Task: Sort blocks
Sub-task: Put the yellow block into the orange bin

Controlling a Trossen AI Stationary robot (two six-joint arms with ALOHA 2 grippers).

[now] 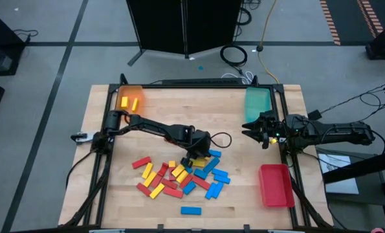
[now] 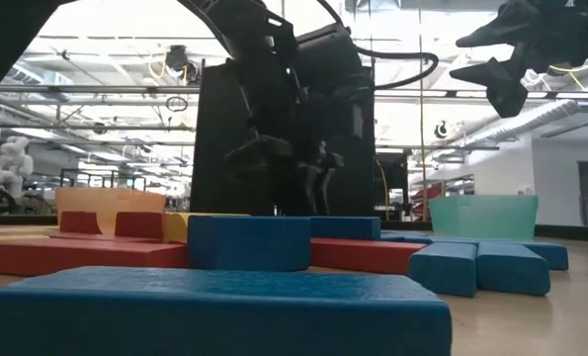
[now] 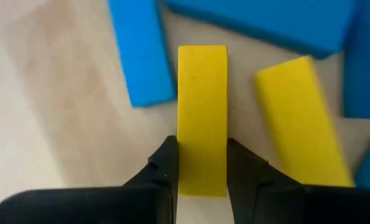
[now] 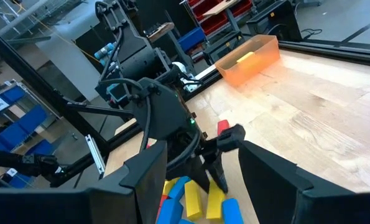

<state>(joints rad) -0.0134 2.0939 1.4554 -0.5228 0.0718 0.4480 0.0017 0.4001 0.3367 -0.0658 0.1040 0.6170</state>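
Reaching over the far edge of the block pile (image 1: 179, 176), the left pincer (image 1: 193, 157) points down at the surface (image 1: 153, 116). Its wrist view shows the two dark fingers (image 3: 166, 168) set against the long sides of a yellow block (image 3: 202, 118), narrowed nearly to the block's width and touching it on both flanks. The yellow block is held just off the wood. A blue block (image 3: 141, 53) lies just beside it on one side, a second yellow block (image 3: 300, 121) lies tilted on the other, and a larger blue block (image 3: 265, 22) sits past its far end.

The pile is a loose spread of red, yellow and blue blocks at the middle of the surface, toward the near edge. One blue block (image 1: 191, 210) lies alone, on the near side of the pile and apart from it.

The orange tray (image 1: 130, 97) stands at the far left corner, well away from the pile, with yellow blocks (image 1: 129, 103) inside. The teal tray (image 1: 258, 103) stands at the far right, and the red tray (image 1: 275, 185) lies to the right of the pile near the surface's edge.

The right pincer (image 1: 255, 131) hangs above the surface just in front of the teal tray, well to the right of the pile, its fingers spread apart and holding nothing.
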